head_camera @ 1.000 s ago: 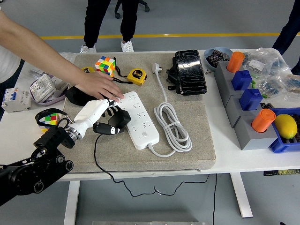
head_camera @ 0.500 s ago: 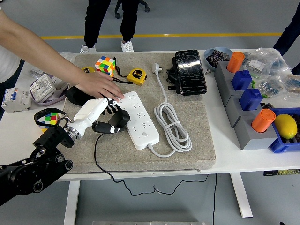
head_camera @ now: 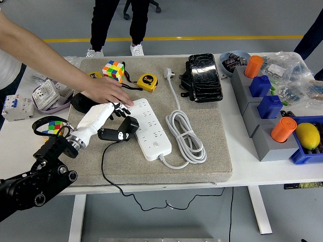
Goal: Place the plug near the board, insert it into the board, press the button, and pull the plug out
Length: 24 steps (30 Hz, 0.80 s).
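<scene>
A white power strip (head_camera: 150,127) lies diagonally on the grey mat, its white cable (head_camera: 184,132) coiled to its right. My left hand (head_camera: 108,122) is partly open, its fingers apart from a black plug (head_camera: 126,127) at the strip's left edge near the upper sockets. The plug's thin black cord (head_camera: 104,166) trails down over the mat's front edge. A person's hand (head_camera: 108,93) presses flat on the strip's top left end, just above my hand. My right arm is out of sight.
A Rubik's cube (head_camera: 113,70) and a yellow tape measure (head_camera: 147,81) lie at the mat's back. A black pouch (head_camera: 204,77) sits at the back centre. Grey blocks with orange and blue pieces (head_camera: 265,106) and a lemon (head_camera: 308,135) fill the right side. Another cube (head_camera: 52,128) sits at left.
My left hand has lifted slightly and opened a little, while the black plug has stayed at the strip's left edge. The person's hand has stayed put.
</scene>
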### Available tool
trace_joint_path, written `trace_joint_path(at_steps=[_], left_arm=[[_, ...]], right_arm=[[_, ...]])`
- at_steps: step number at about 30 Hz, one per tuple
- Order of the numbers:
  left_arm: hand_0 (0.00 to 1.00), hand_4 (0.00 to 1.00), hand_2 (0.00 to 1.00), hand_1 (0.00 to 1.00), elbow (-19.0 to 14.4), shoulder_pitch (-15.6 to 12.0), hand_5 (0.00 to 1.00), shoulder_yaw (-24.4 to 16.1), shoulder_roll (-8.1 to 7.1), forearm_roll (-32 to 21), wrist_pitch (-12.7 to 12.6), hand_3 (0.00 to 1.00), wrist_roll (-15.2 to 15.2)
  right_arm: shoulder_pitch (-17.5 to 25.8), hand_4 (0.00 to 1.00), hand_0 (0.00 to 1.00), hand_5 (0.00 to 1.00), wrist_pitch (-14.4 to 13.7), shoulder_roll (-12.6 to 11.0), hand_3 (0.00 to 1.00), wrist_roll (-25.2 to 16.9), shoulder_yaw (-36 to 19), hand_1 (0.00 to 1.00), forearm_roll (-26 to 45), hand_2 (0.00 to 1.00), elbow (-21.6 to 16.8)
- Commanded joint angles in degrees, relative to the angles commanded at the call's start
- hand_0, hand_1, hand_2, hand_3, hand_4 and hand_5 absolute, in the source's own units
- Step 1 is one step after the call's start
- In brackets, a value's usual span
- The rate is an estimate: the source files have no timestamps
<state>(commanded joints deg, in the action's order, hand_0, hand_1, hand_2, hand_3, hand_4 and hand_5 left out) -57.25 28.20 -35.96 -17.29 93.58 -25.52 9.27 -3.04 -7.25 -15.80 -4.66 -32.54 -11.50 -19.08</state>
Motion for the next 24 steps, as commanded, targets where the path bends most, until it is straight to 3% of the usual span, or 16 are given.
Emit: trace_joint_path(at_steps=[1,2,7,8,16,24], left_arm=[[0.457,0.998,0.586,0.611,-0.07,-0.08,0.295,-0.07,-0.02,-0.26,-0.06,0.629,0.22],[0.480,0.998,0.635,0.633,-0.23,-0.21,0.372,-0.19,-0.07,-0.62,-0.03,0.669,0.43],[0.480,0.998,0.635,0.633,-0.57,-0.90,0.372,-0.84,-0.09,-2.56,-0.26,0.669,1.63],[0.587,0.998,0.723,0.701,-0.65,-1.04,0.490,-0.95,-0.11,-2.84,-0.20,0.736,1.76],[0.612,0.998,0.751,0.724,-1.86,-1.71,0.513,-1.70,-0.20,-4.75,-0.07,0.764,2.94],[0.611,0.998,0.745,0.719,-4.80,-3.77,0.534,-3.76,-0.61,-7.74,-3.28,0.756,7.56]], right_arm=[[0.00,0.926,0.570,0.481,0.00,0.00,0.541,0.00,0.00,0.639,-0.02,0.606,-0.01],[-0.01,0.926,0.570,0.481,0.01,0.02,0.540,0.00,0.01,0.639,-0.03,0.606,-0.02],[0.09,0.926,0.570,0.481,0.01,0.03,0.540,0.02,0.16,0.639,0.06,0.606,0.01],[0.12,0.926,0.570,0.481,0.02,0.04,0.541,0.03,0.29,0.640,0.12,0.606,0.03],[0.04,0.926,0.571,0.481,0.00,0.01,0.540,0.02,0.08,0.640,-0.03,0.606,-0.04],[0.15,0.926,0.572,0.481,-0.02,-0.01,0.540,0.01,0.12,0.640,-0.05,0.606,-0.05]])
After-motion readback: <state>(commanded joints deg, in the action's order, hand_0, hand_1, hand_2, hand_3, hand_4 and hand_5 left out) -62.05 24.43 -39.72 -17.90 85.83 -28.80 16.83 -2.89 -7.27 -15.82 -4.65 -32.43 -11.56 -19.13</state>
